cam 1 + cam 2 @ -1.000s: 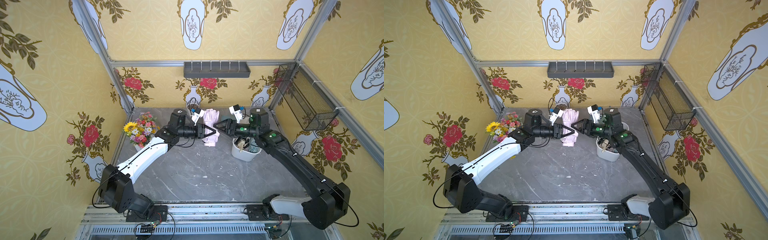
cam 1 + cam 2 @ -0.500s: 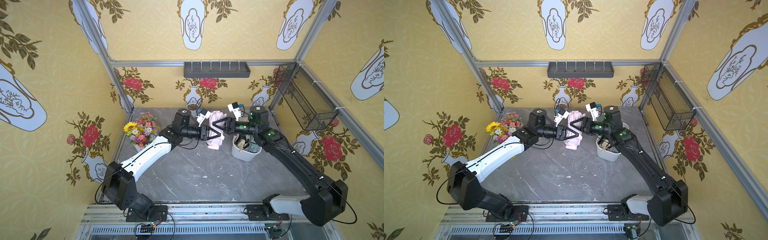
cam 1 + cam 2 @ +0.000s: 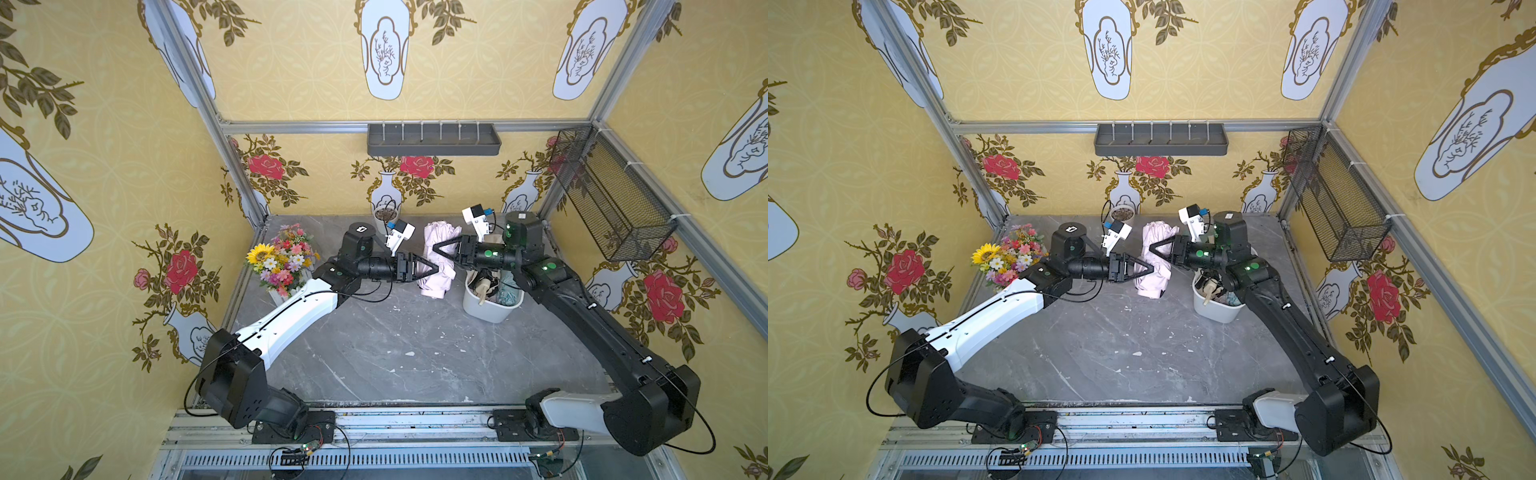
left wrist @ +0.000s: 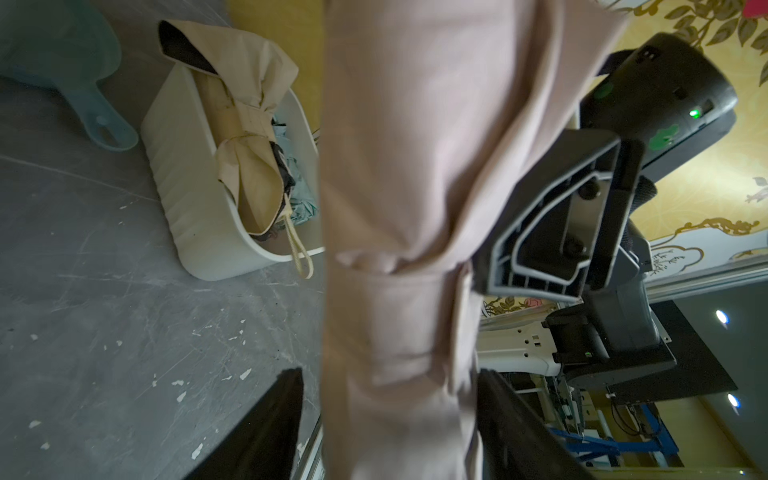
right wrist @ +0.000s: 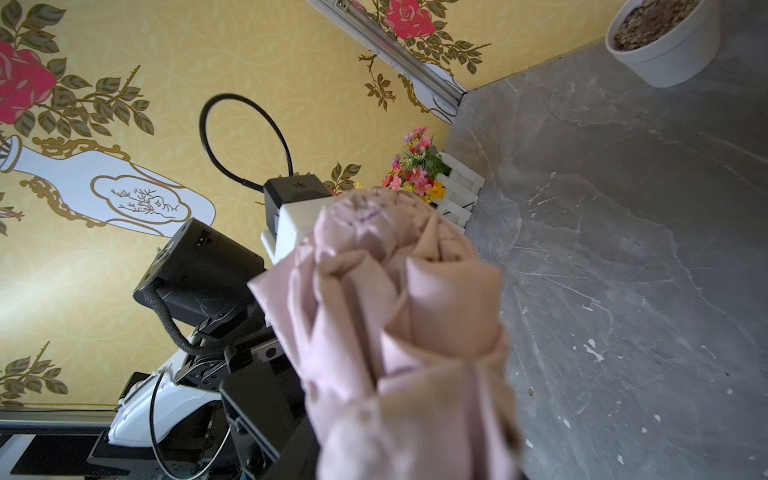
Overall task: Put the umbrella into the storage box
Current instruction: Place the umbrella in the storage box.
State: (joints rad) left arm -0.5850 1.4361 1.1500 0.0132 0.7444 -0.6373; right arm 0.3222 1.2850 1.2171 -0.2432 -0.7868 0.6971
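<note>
The folded pink umbrella (image 3: 439, 270) (image 3: 1154, 272) hangs upright above the grey table, at the back middle. My right gripper (image 3: 434, 249) (image 3: 1151, 249) is shut on the umbrella's upper part from the right. My left gripper (image 3: 435, 269) (image 3: 1152, 269) reaches in from the left, lower on the umbrella. In the left wrist view its jaws stand open around the umbrella (image 4: 407, 166), with a gap showing on one side. In the right wrist view the umbrella (image 5: 407, 332) fills the space between the jaws. The white storage box (image 3: 486, 309) (image 3: 1214, 309) (image 4: 187, 199) stands just right of the umbrella.
A beige folded umbrella (image 4: 245, 137) and teal fabric lie in the storage box. A flower bouquet (image 3: 282, 259) stands at the left, a small round white pot (image 3: 386, 216) at the back. A black mesh basket (image 3: 611, 199) and a grey shelf (image 3: 432, 139) hang on the walls.
The left arm held the umbrella for the right gripper. The right jaws closed on it, and the left jaws have spread apart.
</note>
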